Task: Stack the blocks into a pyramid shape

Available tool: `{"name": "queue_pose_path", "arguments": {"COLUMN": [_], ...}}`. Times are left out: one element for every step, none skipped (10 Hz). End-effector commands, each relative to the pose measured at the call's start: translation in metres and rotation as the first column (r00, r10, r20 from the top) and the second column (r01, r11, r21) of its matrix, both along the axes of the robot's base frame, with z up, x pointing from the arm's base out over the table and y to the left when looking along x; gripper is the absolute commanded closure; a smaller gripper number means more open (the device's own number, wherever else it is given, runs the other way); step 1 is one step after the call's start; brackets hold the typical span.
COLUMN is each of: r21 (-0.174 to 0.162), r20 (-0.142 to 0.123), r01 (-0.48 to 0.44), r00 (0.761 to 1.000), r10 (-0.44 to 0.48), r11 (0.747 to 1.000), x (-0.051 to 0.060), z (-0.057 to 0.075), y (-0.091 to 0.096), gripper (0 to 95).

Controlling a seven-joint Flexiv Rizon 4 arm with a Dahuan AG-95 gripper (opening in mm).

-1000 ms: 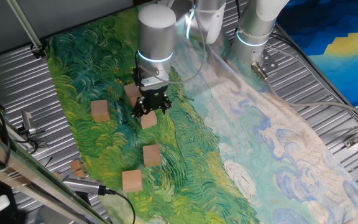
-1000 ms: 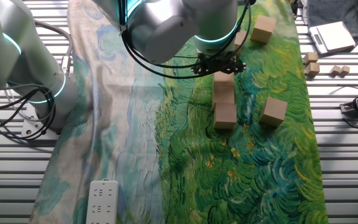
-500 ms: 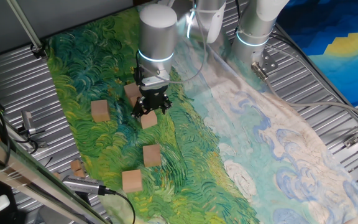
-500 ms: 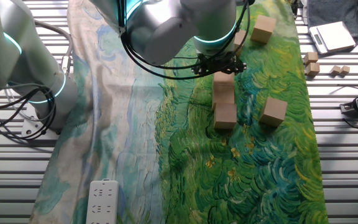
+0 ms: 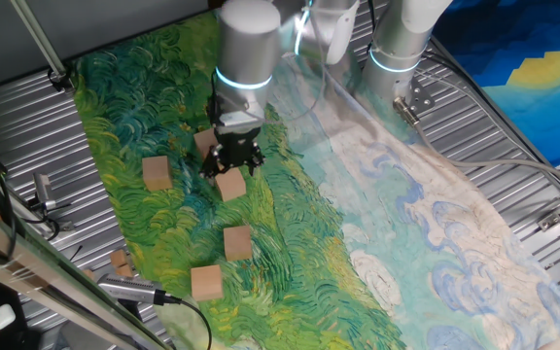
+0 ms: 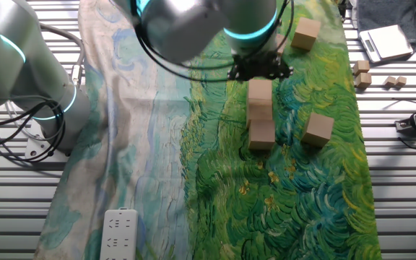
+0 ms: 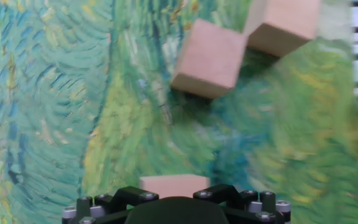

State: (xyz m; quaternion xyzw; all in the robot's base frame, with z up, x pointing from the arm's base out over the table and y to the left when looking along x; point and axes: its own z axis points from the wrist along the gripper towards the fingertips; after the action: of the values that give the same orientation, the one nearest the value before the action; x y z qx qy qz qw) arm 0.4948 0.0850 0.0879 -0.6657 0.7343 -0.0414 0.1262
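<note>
Six wooden blocks lay on painted cloth (image 5: pixel 377 214): three-block row (image 6: pixel 260 114), loose blocks (image 5: pixel 157 173) (image 5: pixel 237 242) (image 5: pixel 206 282). Gripper (image 5: pixel 231 167) hovered above row's end block (image 5: pixel 230 185); wide open and holding nothing, fingers visible in hand view.

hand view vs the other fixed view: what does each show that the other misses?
Hand view only: a close look down onto the block right below the hand. The other fixed view only: the arm, the gripper, a power strip, small scraps off the cloth. Both: tan blocks on the painted cloth.
</note>
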Motion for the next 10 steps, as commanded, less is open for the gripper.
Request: {"name": "queue_pose_path", "arguments": {"r21": [-0.050,-0.069,-0.071,-0.073,-0.083,-0.097,-0.096,-0.092,-0.092,-0.090], "r20": [-0.064,-0.066,-0.075,-0.084,-0.090,-0.097,-0.100,-0.100,-0.100,-0.101], "r01": [0.145,0.156,0.166,0.178,0.189,0.222,0.244,0.264,0.270,0.275], "r00": [0.987,0.985,0.982,0.979,0.976,0.968,0.962,0.957,0.955,0.954], "r10": [-0.148,-0.161,-0.171,-0.184,-0.196,-0.231,-0.254,-0.272,-0.279,-0.284], "r11": [0.988,0.985,0.984,0.981,0.978,0.970,0.965,0.960,0.958,0.957], "x": [-0.011,-0.006,-0.002,0.007,0.013,0.023,0.027,0.029,0.028,0.028], "z": [0.031,0.043,0.048,0.054,0.058,0.065,0.068,0.069,0.069,0.070], "y": [0.011,0.014,0.017,0.021,0.023,0.027,0.029,0.030,0.030,0.031], "gripper": [95.0,95.0,95.0,95.0,95.0,95.0,95.0,95.0,95.0,95.0]}}
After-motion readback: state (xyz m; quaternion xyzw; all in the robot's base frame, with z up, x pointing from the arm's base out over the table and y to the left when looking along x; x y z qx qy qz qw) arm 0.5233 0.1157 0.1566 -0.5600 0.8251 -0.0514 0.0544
